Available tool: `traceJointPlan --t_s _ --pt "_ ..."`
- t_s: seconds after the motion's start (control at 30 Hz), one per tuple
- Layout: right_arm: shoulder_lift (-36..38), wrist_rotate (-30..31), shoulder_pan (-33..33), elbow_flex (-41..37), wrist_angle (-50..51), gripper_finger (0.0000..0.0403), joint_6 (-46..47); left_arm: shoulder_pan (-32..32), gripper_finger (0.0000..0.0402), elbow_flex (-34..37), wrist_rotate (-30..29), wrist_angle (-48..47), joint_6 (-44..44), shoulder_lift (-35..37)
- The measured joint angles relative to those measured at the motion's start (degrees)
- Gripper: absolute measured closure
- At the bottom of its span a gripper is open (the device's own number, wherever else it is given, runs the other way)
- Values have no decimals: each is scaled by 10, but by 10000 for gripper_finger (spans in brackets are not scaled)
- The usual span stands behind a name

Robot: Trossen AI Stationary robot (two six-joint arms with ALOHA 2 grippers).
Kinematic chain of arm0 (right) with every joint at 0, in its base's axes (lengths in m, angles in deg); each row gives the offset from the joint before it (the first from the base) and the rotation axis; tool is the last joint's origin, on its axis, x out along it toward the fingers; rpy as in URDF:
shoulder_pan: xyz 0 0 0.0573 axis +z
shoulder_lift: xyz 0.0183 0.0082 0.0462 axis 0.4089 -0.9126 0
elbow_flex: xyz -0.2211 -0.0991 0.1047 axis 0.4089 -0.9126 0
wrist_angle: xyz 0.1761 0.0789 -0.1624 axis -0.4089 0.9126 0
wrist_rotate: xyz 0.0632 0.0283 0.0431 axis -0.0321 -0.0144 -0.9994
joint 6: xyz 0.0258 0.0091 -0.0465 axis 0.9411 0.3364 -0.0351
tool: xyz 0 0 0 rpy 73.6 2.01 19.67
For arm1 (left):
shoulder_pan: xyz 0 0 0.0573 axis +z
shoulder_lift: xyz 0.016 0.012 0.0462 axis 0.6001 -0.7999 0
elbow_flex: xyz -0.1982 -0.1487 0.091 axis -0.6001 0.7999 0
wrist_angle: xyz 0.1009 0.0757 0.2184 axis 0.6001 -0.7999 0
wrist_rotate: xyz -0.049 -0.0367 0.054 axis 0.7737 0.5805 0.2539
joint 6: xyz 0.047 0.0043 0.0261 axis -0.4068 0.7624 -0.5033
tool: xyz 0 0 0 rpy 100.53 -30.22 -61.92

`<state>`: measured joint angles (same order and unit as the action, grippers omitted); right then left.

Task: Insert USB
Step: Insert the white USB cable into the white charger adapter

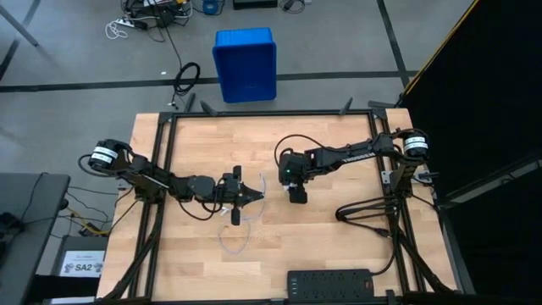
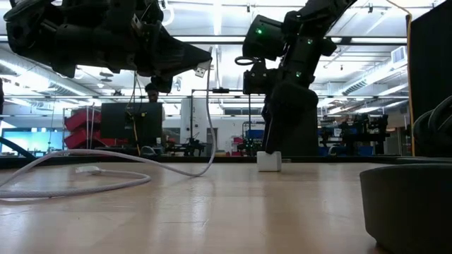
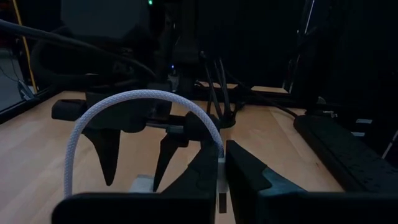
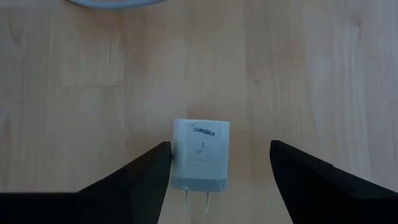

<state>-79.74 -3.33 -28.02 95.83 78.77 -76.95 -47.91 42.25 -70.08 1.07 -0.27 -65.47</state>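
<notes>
Left jaws [image 3: 221, 180] pinching USB [image 2: 201, 70] plug, aimed toward right jaws [image 4: 217, 165], wide astride adapter [image 4: 200, 154]

Your left gripper [image 2: 201, 62] holds the USB [image 2: 106, 166] plug aloft, its cable drooping onto the table [image 2: 233, 212]. Your right gripper [image 2: 272, 144] hangs open over the white adapter [image 2: 269, 161].

The table [image 4: 74, 93] is pale wood with fine grain and a smooth, faintly satin face. The USB [image 3: 124, 99] wears a white braided cloth sheath, matt and finely ribbed. The adapter [image 4: 200, 155] is smooth white plastic with printed grey lettering and two bare metal prongs. The right pincer [image 4: 217, 180] has matt black fingers; the left pincer [image 3: 222, 180] looks the same dull black.
</notes>
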Motion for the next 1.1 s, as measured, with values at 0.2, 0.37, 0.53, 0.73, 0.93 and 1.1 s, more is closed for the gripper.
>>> traceJointPlan --t_s 0.2,0.37,0.53,0.73,0.93,1.1 --pt "0 -7 -3 4 -1 156 -3 0 401 0 0 -7 0 0" --pt "0 -7 -9 4 -1 158 -3 0 401 0 0 -7 0 0" --pt "0 -7 -14 4 -1 156 -3 0 401 0 0 -8 0 0" --pt "0 -7 -16 4 5 162 -3 0 401 0 0 -8 0 0" --pt "0 -5 -16 -7 4 160 0 0 401 0 0 -8 0 0" --pt "0 5 -13 -21 2 163 6 0 401 0 0 -8 0 0"
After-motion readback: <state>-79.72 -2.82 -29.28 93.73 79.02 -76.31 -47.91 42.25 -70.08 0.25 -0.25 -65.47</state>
